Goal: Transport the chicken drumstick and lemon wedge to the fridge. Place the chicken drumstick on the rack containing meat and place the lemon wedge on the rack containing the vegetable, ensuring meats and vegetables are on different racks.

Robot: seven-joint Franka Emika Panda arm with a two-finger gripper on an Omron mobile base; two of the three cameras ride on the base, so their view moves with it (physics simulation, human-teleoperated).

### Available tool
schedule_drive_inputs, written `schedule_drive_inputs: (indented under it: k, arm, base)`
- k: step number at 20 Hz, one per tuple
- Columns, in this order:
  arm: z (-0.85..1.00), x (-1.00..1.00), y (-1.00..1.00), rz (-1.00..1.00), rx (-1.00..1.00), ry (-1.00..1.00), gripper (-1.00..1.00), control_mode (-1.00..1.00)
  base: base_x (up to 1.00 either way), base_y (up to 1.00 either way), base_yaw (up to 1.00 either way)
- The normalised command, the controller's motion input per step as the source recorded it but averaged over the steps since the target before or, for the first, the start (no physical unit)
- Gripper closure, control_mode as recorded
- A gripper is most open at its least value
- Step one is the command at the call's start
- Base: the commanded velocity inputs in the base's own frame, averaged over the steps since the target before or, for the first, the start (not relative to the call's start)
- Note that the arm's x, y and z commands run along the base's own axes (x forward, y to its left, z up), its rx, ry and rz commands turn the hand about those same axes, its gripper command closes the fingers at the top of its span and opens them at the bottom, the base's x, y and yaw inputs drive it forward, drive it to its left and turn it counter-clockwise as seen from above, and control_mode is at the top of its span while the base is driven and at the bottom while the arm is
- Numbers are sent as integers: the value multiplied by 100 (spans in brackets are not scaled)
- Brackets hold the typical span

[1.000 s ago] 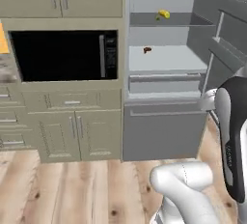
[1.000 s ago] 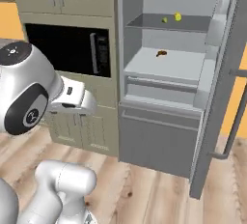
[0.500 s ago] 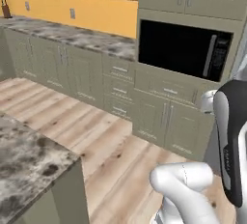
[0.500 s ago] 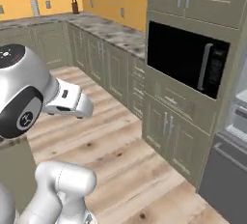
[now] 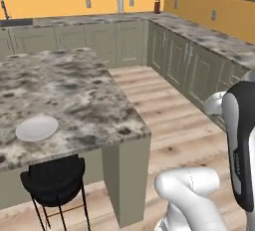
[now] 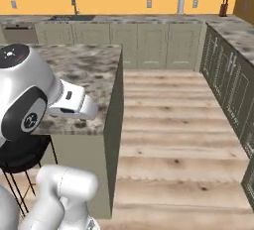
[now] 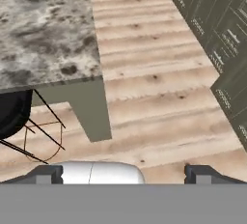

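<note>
Fingers (image 7: 123, 172) spread wide, nothing between them, hanging over wooden floor (image 7: 159, 97) just beside corner of marble island bench (image 5: 69, 100). White plate (image 5: 37, 128) lies on bench near its front edge. Black stool (image 5: 55, 180) tucked under bench overhang below plate. Green cabinets (image 6: 149, 45) line back wall and right side. Cannot tell where drumstick or lemon wedge is.

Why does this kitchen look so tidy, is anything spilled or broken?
Nothing stands out. A white plate lies flat on the island counter, a black stool stands upright beside it, and the wooden floor looks clean.
</note>
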Motion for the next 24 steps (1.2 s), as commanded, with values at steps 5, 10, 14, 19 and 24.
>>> schedule_drive_inputs:
  k: [5, 10, 14, 19, 24]
  arm:
    - [0, 0, 0, 0, 0, 0, -100, 100]
    - [0, 0, 0, 0, 0, 0, -100, 100]
    - [0, 0, 0, 0, 0, 0, -100, 100]
    - [0, 0, 0, 0, 0, 0, -100, 100]
    - [0, 0, 0, 0, 0, 0, -100, 100]
  base:
    - [-42, 100, 32]
    - [0, 100, 0]
    - [-14, 100, 0]
    - [-31, 100, 8]
    - [-4, 100, 35]
